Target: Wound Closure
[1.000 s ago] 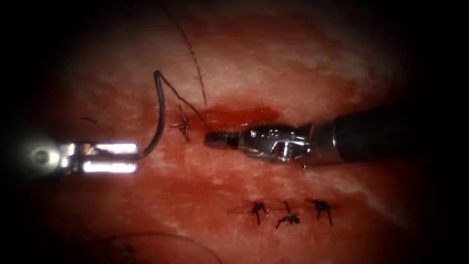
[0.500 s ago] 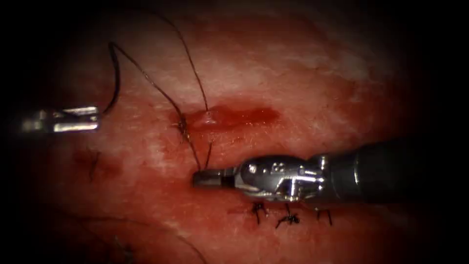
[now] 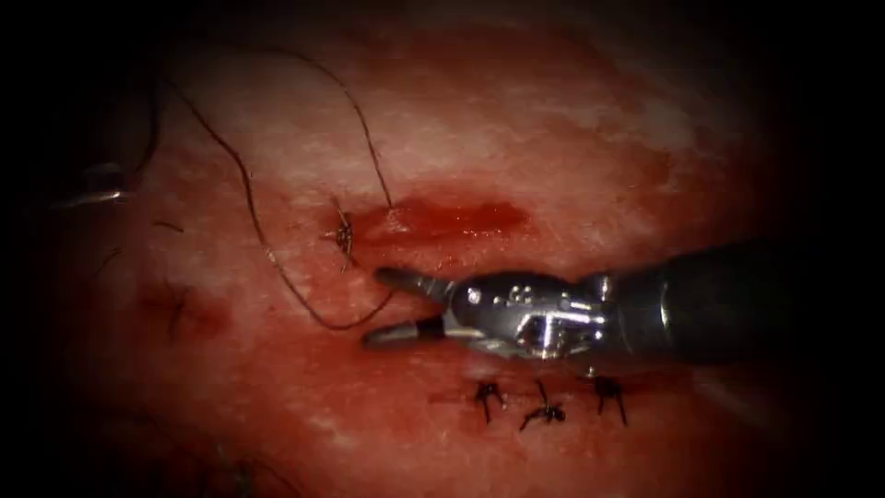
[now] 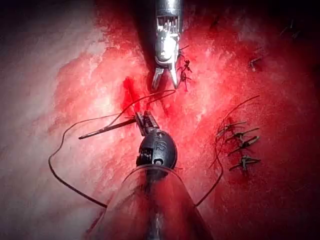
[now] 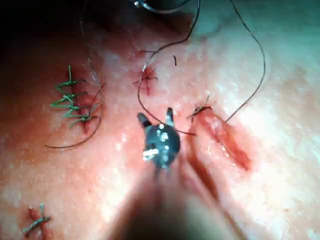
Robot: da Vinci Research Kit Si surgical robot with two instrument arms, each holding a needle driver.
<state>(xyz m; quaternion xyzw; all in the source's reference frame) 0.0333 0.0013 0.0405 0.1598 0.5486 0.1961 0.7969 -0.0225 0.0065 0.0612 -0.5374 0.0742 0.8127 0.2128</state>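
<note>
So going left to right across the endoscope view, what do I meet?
Left pincer holding the needle, out of the tissue → thread → knot at the cut's left end → red fluid in the cut → right pincer's wrist, holding nothing.

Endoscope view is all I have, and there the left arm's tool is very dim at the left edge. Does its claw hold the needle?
Observer: Yes. In the left wrist view the left arm's claw is shut on the dark curved steel needle, near one of its ends.
Operator: Thank you. Is any part of the needle inside the tissue?
Observer: No. In the same view its whole length shows, from the claw to its free end, and it lies above the pink pork-belly tissue, not in it.
</note>
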